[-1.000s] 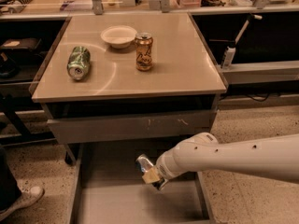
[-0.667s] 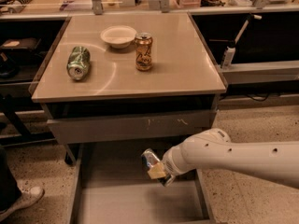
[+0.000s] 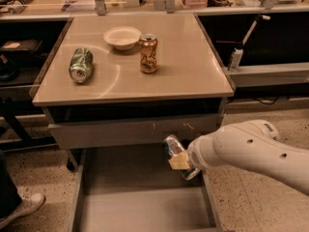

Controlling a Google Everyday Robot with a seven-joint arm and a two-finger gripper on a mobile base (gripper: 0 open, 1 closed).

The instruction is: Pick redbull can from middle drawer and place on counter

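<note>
Climbed up and to the right since a second ago, carrying the redbull can off the middle drawer floor and level with the scratched drawer front. Holds it tilted, silver top leaning up-left, in the gripper, closed on the can's lower body. Looks light, rigid but thin-walled and slick: apt to dent under a hard squeeze or slide if tipped further, so best gripped around mid-body, firm without crushing. Hangs below the counter edge, just in front of that drawer front, so probably needs to rise past the overhanging lip before moving inward. Up on the counter: a dented green can lying on its side at left, an upright orange-gold can near the middle, a white bowl just behind. Leaves bare room along the right and front, well apart from all three.
</note>
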